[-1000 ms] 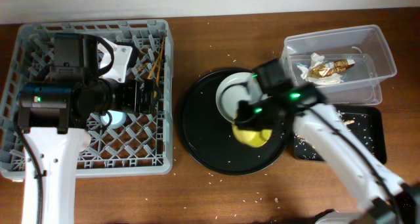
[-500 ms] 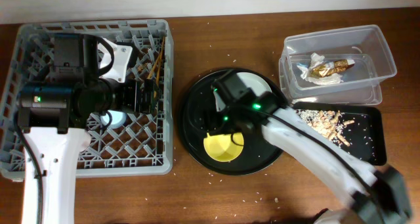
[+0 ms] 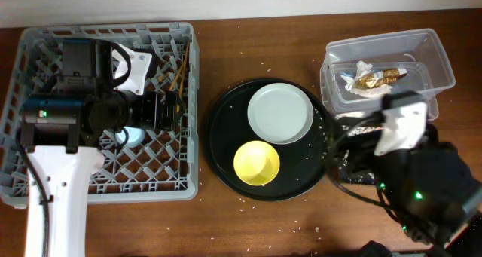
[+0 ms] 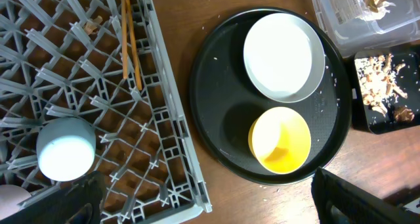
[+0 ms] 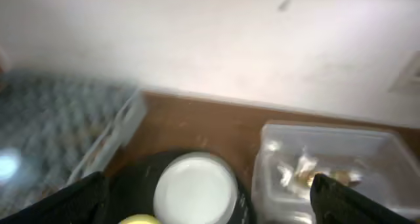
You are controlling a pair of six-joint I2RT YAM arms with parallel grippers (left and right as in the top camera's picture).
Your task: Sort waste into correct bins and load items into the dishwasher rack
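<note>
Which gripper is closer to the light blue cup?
Left. The left gripper hangs above the rack near the light blue cup; the right gripper is off by the clear tub.

Most probably a robotics lab bench arranged like a dishwashing corner, not a home kitchen. Shown by the brown wooden table [image 3: 256, 38] standing at a plain pale wall [image 5: 197, 40], with a left arm [image 3: 56, 189] and a right arm [image 3: 429, 189] reaching over it. Kitchen side only in props: grey dishwasher rack [image 3: 30, 53], round black tray [image 3: 222, 136] with plate [image 3: 280, 114] and yellow bowl [image 3: 256, 163], clear tub [image 3: 433, 42] holding wrappers [image 3: 380, 78].
</note>
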